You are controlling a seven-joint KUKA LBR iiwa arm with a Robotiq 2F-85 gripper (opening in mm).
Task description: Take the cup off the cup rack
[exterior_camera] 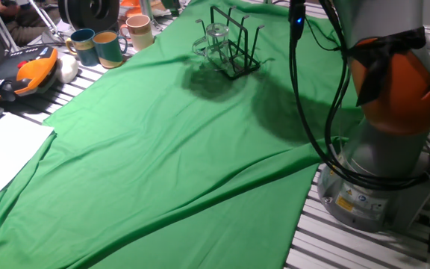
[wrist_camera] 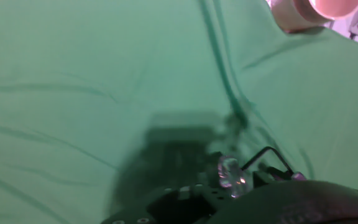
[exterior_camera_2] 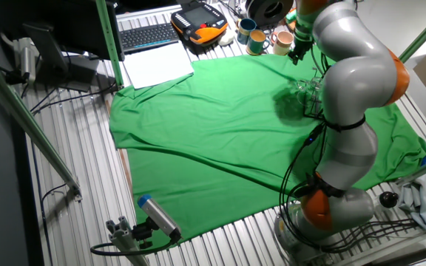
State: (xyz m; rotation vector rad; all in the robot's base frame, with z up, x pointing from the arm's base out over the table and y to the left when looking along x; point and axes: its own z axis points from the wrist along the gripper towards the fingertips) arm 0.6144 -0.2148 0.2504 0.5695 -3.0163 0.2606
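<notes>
We see the cup (exterior_camera: 213, 39) on the rack (exterior_camera: 234, 45) below the hand; jaws' state: can't tell, prob. need to drop straight down.

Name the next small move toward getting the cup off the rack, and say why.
Probably lower the hand toward the cup, which hangs on the black wire rack untouched. The hand view looks down on the green cloth from above, and the tool's dark parts show at the bottom.

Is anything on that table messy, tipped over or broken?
Nothing looks broken or spilled. The green cloth is rumpled, with long creases. The glass cup hangs on the black wire rack, which stands upright.
</notes>
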